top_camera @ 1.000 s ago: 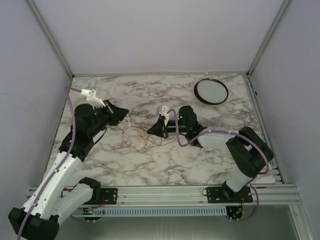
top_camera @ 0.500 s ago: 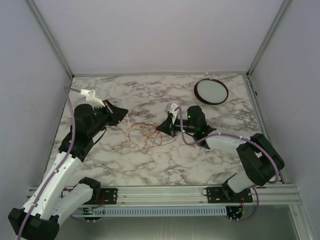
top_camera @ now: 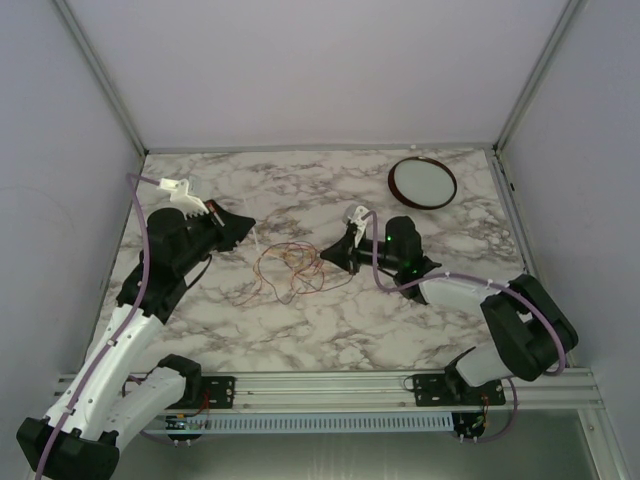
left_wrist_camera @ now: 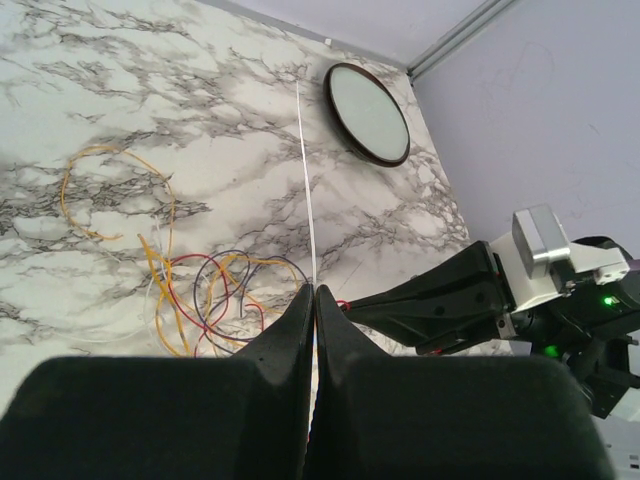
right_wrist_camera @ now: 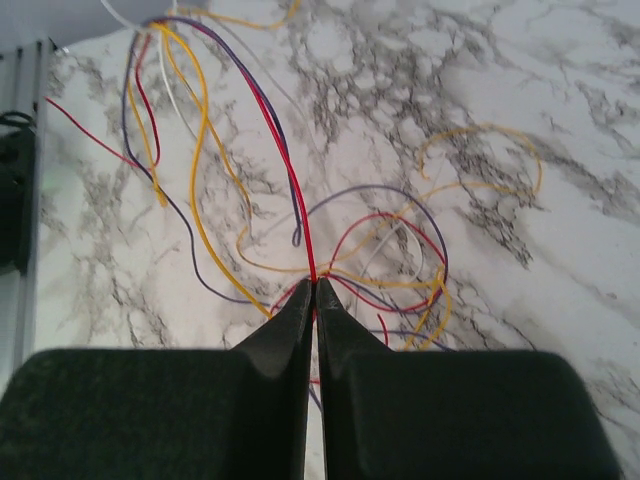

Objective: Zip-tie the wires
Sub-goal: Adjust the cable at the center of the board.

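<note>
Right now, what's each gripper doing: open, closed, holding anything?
Left gripper: closed, pinching the thin white zip tie.
Right gripper: closed on the wires, a red one running into its fingertips.

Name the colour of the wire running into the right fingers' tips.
The wire is red, seen clearest in the right wrist view.

The wires (top_camera: 288, 270) are red, orange-yellow, dark purple and white. The table (top_camera: 300, 190) is white marble veined grey. The round dish (top_camera: 422, 183) is white with a dark brown rim. The zip tie (left_wrist_camera: 307, 190) is white.
</note>
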You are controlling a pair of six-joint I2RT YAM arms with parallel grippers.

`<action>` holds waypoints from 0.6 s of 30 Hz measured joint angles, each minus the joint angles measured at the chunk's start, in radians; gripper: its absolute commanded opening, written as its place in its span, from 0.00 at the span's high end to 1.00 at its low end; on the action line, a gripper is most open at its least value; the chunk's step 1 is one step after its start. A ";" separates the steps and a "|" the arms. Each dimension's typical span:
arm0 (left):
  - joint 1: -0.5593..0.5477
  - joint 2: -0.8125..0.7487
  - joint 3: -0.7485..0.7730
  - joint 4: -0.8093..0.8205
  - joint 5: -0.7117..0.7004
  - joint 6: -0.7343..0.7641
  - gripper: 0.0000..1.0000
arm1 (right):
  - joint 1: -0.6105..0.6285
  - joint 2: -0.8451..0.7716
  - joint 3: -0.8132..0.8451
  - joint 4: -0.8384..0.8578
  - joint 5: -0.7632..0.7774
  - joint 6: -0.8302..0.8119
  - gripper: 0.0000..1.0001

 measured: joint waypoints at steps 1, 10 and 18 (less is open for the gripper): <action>0.000 0.000 0.000 0.000 0.000 0.000 1.00 | 0.000 -0.002 -0.003 0.018 -0.003 0.011 1.00; 0.001 0.000 -0.003 0.003 0.001 -0.010 1.00 | 0.044 0.011 0.041 0.201 -0.048 0.129 1.00; 0.001 -0.001 -0.028 0.019 0.000 -0.022 1.00 | 0.112 0.079 0.208 0.383 -0.066 0.244 1.00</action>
